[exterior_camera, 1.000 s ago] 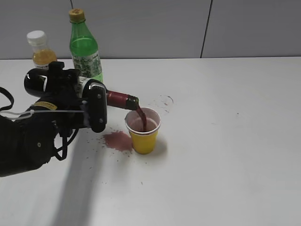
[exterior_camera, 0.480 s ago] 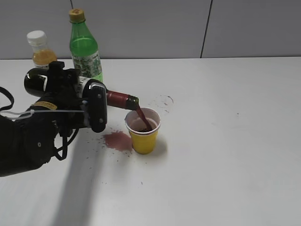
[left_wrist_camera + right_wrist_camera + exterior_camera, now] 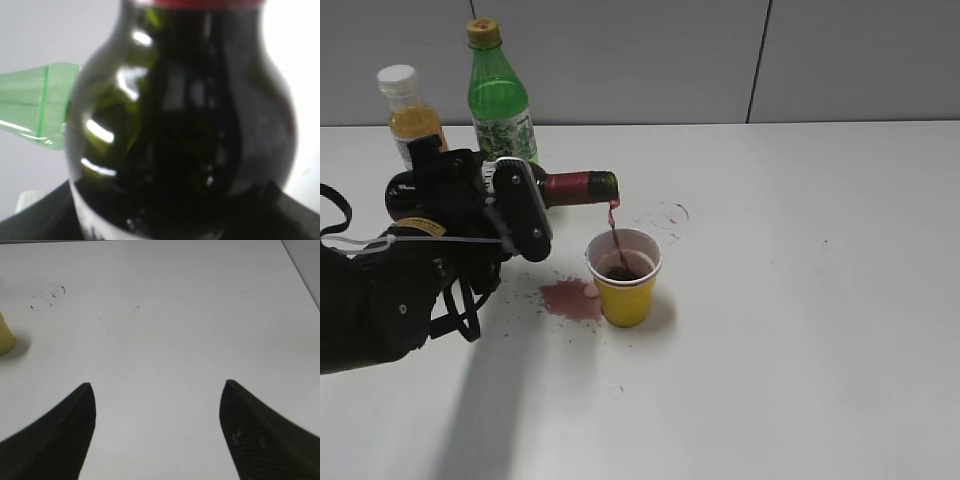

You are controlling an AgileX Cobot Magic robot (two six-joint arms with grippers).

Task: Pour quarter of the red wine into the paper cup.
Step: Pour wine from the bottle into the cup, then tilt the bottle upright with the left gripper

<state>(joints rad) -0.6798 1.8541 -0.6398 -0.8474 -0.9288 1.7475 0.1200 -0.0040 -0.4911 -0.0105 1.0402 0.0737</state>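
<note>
**Wine bottle tipped over the cup, much of it hidden**

The left end effector [image 3: 510, 205] is clamped around the red wine [image 3: 565, 187] bottle, covering most of its body; only the red neck shows in the exterior view, level above the paper cup [image 3: 624, 277], a thin stream falling in; a red puddle [image 3: 570, 298] lies just beside the cup on the counter [image 3: 800, 300]; the left wrist view shows mostly blurred dark glass; the right end effector [image 3: 157, 432], seen solely by its wrist view, stands spread and empty.

No readable text

Print is seen on the green bottle's label [image 3: 510, 140], but nothing can be made out.
</note>
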